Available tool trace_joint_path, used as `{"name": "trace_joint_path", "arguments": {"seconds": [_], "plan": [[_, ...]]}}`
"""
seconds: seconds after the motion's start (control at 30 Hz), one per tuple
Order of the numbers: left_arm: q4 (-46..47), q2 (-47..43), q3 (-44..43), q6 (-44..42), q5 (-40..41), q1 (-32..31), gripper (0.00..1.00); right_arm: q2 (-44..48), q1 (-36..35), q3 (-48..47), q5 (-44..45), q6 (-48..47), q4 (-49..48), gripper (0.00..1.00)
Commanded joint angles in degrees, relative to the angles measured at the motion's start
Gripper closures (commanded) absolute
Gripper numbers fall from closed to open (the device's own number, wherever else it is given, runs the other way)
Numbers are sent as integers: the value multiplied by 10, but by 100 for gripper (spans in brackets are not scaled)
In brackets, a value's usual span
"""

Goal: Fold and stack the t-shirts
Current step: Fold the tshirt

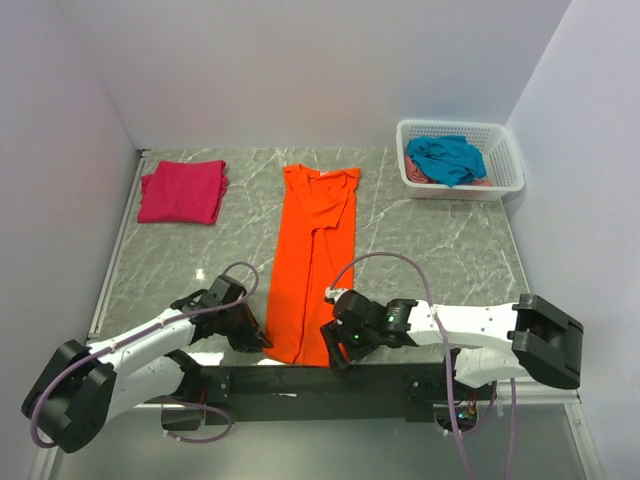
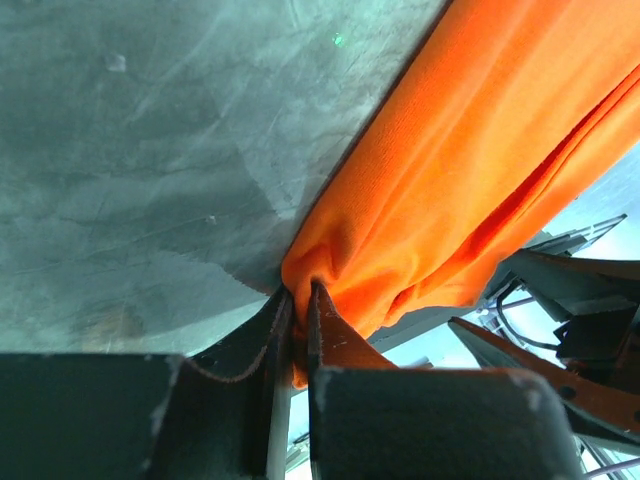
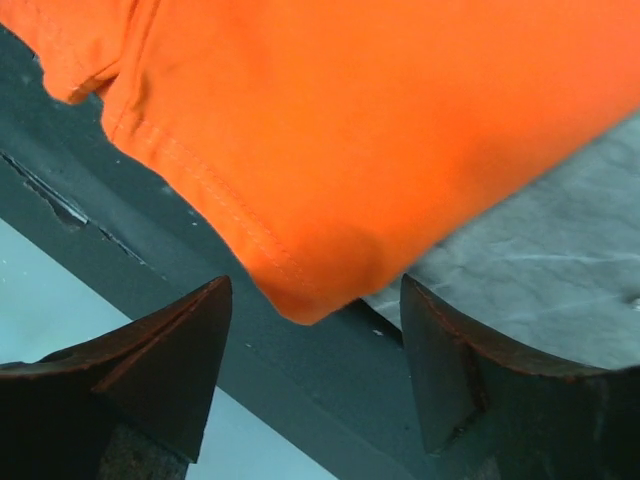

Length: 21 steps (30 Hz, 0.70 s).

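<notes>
The orange t-shirt (image 1: 315, 250) is laid out on the counter (image 1: 430, 240) as a long, narrow strip, with its sides folded inward. It is stretched from the two claws at its hem away to the collar at its far end.

The left claw (image 1: 262, 340) is seen at the hem's left corner. In the left wrist view its fingers (image 2: 275, 330) are pressed almost together, and a bunched fold of the orange cloth is pinched between them. From that grip the cloth is spread up and to the right, and the marbled counter is seen to the left of the claw.

The right claw (image 1: 333, 355) is placed at the hem's right corner, just beside the left claw. In the right wrist view its fingers (image 3: 190, 340) are held wide apart. The stitched corner of the hem is seen hanging in the gap between them and is touched by neither finger, so nothing is gripped. Below that corner the dark front edge of the counter is crossed.

A magenta-pink t-shirt (image 1: 182, 190) is seen folded flat well beyond the left claw and off to its left. Well beyond the right claw and off to its right, a teal-blue t-shirt (image 1: 447, 158) is heaped in a white lattice basket (image 1: 505, 150).
</notes>
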<state>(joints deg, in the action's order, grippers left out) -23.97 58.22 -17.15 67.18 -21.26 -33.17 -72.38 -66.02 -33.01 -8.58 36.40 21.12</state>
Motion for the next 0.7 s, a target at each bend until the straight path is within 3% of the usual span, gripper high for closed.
{"name": "trace_joint_path", "arguments": {"seconds": [0.0,0.1,0.2,0.27,0.3,0.37,0.43,0.67], "plan": [[-39,20,27,-10,25,-1,99,-21,-21,-28,29,2,6,27],[-37,23,27,-8,25,-1,99,-32,-29,-34,29,3,1,30],[-43,17,20,-9,26,-1,99,-40,-29,-42,40,5,20,42],[-49,12,12,-12,25,-1,99,-35,-31,-43,50,9,26,54],[-49,9,10,-14,26,-1,99,-33,-30,-43,52,11,24,70],[-49,4,5,-17,33,-1,99,-29,-31,-44,52,11,17,82],[-47,8,-2,-23,23,-1,99,-29,-30,-59,62,8,28,89],[-57,50,-97,-64,62,-1,99,-24,-26,-122,131,-9,55,93]]}}
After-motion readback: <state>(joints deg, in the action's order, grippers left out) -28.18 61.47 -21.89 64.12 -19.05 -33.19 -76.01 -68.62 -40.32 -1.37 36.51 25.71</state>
